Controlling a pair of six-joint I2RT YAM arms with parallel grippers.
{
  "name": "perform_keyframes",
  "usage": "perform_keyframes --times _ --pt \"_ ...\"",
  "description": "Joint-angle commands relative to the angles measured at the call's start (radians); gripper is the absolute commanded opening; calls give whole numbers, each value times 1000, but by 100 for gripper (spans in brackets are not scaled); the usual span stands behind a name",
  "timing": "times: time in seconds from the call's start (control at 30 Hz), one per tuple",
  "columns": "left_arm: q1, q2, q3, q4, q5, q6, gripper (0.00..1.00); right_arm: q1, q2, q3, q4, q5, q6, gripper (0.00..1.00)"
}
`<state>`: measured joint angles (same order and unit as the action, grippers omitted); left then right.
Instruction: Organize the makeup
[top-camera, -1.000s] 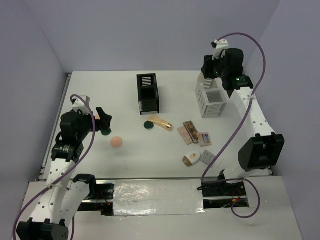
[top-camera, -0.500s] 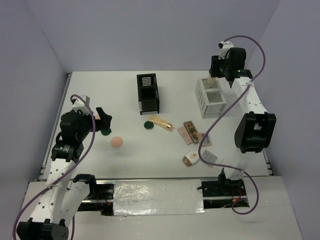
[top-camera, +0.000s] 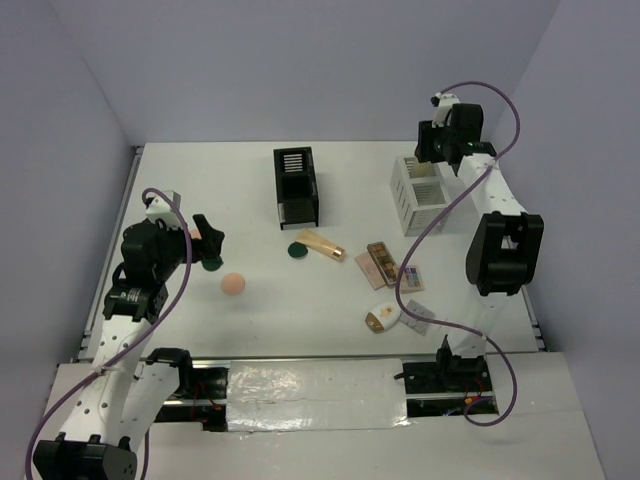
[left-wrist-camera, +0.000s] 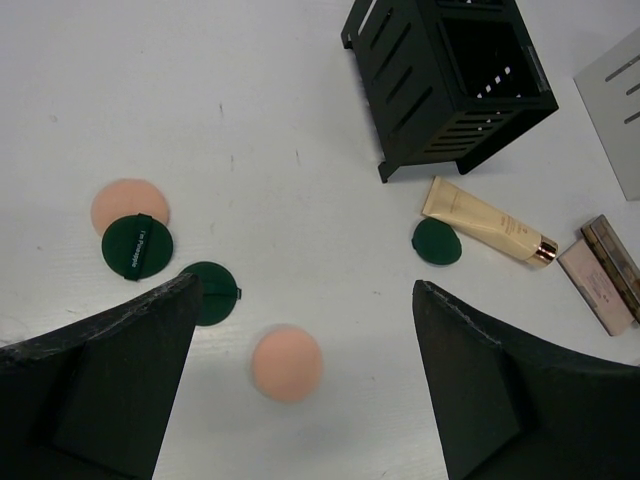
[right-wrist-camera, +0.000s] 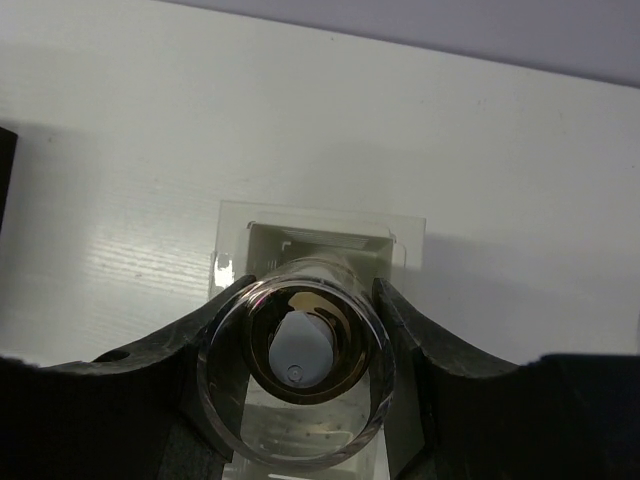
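My right gripper (top-camera: 436, 145) is shut on a gold-capped bottle (right-wrist-camera: 296, 352), seen end-on in the right wrist view between the right gripper (right-wrist-camera: 300, 300) jaws, and holds it upright over the white grid-sided organizer box (top-camera: 422, 195). My left gripper (top-camera: 207, 247) is open and empty above the table, with the peach round puff (left-wrist-camera: 287, 363) lying below the left gripper (left-wrist-camera: 305, 290). Two dark green round compacts (left-wrist-camera: 137, 247) lie by a peach pad (left-wrist-camera: 130, 205). A beige gold-tipped tube (top-camera: 322, 245), another green compact (top-camera: 296, 250), flat palettes (top-camera: 380, 262) and a white-gold oval compact (top-camera: 382, 319) lie mid-table.
The black slotted organizer box (top-camera: 297, 187) stands at the back centre and also shows in the left wrist view (left-wrist-camera: 450, 75). The white box's open top (right-wrist-camera: 320, 240) is right under the held bottle. Purple walls close the table on three sides.
My right arm has lowered the bottle over the white box's far end. The left arm has not moved.
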<state>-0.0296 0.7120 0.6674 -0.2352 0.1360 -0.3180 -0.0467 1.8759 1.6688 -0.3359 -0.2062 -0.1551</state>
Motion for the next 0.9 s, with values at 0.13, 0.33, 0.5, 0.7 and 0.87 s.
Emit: perform_keyframes --times 0.13,0.33,0.5,0.7,0.87 --pt "-4 4 4 28 8 5 99 -8 6 0 104 -18 -14 67" --pt "-4 20 3 37 28 2 99 -12 5 -7 104 -18 -14 92" --pt "-3 43 11 43 83 -19 79 -28 -29 -9 83 -28 -11 92" --pt "-18 50 17 50 198 -137 15 -82 -326 -202 161 -385 -239 91" --pt "-101 38 -5 85 174 -187 7 -70 -523 -340 -42 -844 -549 62"
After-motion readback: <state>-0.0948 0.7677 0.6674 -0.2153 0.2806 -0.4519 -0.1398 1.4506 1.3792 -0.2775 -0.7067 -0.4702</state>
